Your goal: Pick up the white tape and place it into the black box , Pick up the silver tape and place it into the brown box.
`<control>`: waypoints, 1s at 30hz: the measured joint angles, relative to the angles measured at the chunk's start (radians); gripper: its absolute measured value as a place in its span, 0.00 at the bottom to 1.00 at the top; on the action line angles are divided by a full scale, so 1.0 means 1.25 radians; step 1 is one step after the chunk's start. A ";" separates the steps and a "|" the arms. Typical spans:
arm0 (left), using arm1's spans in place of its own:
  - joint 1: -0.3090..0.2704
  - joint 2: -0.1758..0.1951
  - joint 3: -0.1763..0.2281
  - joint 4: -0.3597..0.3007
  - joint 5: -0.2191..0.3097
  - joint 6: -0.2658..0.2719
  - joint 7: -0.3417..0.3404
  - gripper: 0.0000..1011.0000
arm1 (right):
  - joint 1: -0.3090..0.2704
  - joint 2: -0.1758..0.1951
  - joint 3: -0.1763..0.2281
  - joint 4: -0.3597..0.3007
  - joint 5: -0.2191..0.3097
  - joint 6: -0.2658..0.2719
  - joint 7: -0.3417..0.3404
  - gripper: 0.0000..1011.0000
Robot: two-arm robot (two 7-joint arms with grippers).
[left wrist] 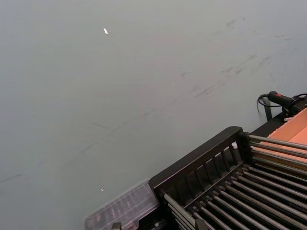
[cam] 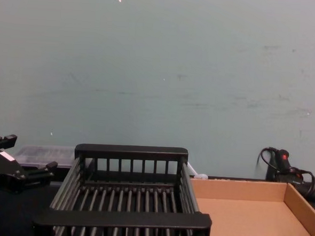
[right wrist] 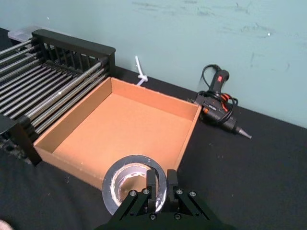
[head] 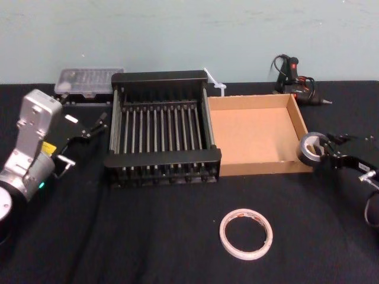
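Pale teal wall [cam: 161,59], scuffed and faintly marked, seen behind counter [head: 118,236]; counter covered in black cloth, evenly lit.

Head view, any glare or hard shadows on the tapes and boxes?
Head view: soft, even light; white tape casts almost no shadow on the cloth; brown box is darker along its right wall; left tool blends into the cloth. Right wrist view: silver tape, pinched in the right tool, shows a pale sheen on its core. Chest view: black box rails catch dull highlights.
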 joint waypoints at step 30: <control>0.000 0.000 0.000 0.000 0.000 0.000 0.000 0.99 | 0.191 -0.116 -0.092 0.194 -0.105 -0.023 0.032 0.14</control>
